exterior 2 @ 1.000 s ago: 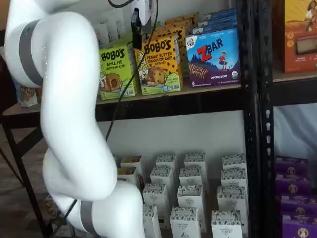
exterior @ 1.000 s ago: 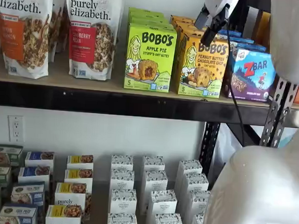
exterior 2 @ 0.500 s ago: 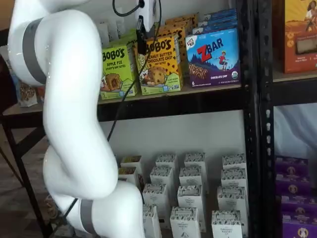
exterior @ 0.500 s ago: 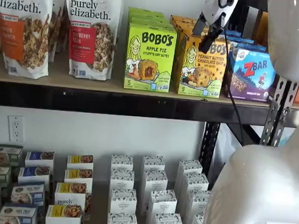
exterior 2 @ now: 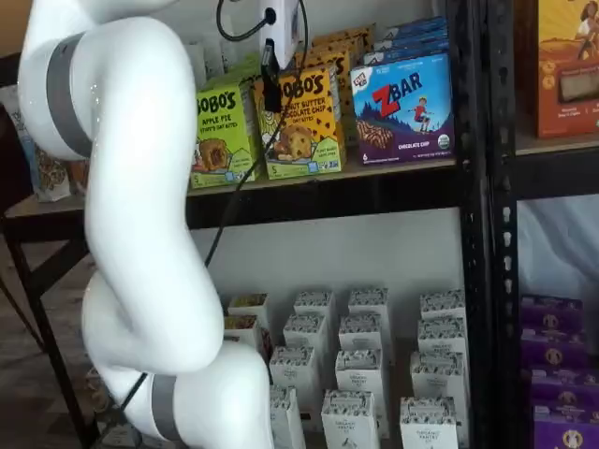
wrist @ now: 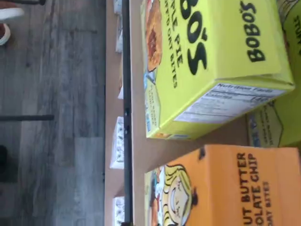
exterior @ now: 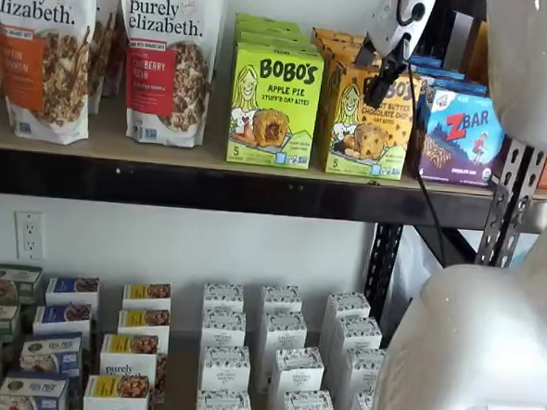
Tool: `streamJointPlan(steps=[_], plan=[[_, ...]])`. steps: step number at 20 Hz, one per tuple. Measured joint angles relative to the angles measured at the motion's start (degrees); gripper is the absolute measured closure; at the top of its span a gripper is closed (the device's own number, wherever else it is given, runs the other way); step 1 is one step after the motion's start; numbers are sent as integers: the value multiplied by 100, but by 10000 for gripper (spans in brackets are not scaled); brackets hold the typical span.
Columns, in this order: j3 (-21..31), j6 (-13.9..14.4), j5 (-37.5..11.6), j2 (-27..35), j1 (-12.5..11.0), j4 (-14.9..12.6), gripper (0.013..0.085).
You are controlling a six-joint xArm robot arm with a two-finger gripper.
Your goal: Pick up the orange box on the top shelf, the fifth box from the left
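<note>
Here's the top shelf, tan board on a black beam, and the orange box stands upright near its front edge. The Bobo's peanut butter chocolate chip lettering faces out into the room. At the orange box's nine o'clock, just beside it, is the lime-green Apple Pie box. At its three o'clock sits the blue ZBar box, close alongside. More orange cartons are lined up behind it, running to the back of the shelf.

Now the gripper: white body up high, black fingers hanging in front of the orange box's upper face, around its twelve o'clock. The fingers stand apart, with nothing between them, and the box sits on the board unheld. A black cable trails down past the box's right edge.

In both shelf views the fingers overlap the carton's top. In a shelf view the gripper shows side-on, at the seam between the green box and the orange box.

The wrist view looks down close on the tops of the two cartons. The orange box lies beside the green box, with a strip of bare board between them.

Out at nine o'clock along the shelf stand the granola bags.
</note>
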Motion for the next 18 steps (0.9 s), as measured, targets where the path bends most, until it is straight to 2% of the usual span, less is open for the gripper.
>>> streamJointPlan(steps=[7,18], plan=[[-63,69,231,93,118,-329,130],[105,50,70,23,116,-304,130]])
